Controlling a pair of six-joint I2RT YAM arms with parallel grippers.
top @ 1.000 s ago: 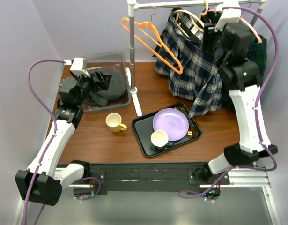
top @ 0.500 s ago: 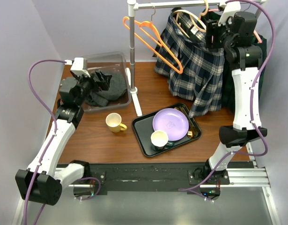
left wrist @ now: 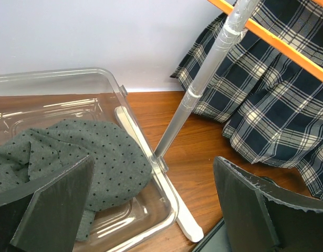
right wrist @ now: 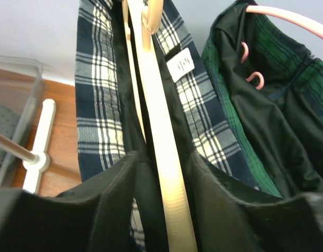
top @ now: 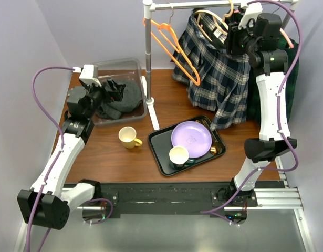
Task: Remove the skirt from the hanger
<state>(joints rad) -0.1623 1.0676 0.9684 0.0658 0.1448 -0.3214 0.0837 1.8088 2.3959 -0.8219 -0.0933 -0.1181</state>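
A blue plaid skirt hangs on a cream hanger from the rail at the back right. My right gripper is raised to the skirt's top. In the right wrist view its jaws are closed in on the cream hanger and on the skirt's dark waistband, with the plaid cloth to either side. My left gripper hovers open and empty over the clear bin, its fingers wide apart in the left wrist view.
An orange empty hanger hangs left of the skirt. A green skirt on a pink hanger hangs to the right. The rack pole stands by the bin, which holds grey cloth. In front are a yellow mug and a black tray with a purple plate.
My right arm came down a little at the rail and brought its gripper onto the cream hanger. The plaid skirt and the orange hanger shifted a little left. The left arm has not moved.
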